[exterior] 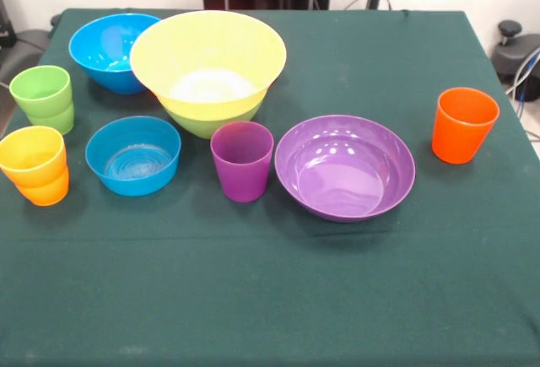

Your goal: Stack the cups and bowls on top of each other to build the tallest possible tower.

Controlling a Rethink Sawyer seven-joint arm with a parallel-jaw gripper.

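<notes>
The largest yellow bowl (207,55) sits nested in a lime green bowl (211,120) at the back middle of the table. Left of it stands the big blue bowl (112,46). A flat-bottomed blue bowl (133,156), a purple cup (242,161) and a purple bowl (344,167) form a row in the middle. At the left edge a green cup (42,90) sits in another green one, and a yellow cup (32,156) is nested in an orange cup (47,190). A lone orange cup (463,124) stands at the right. Neither the gripper nor the arm shows.
A dark green cloth (270,299) covers the table, and its near half carries nothing. Dark equipment (516,51) and cables lie beyond the right edge.
</notes>
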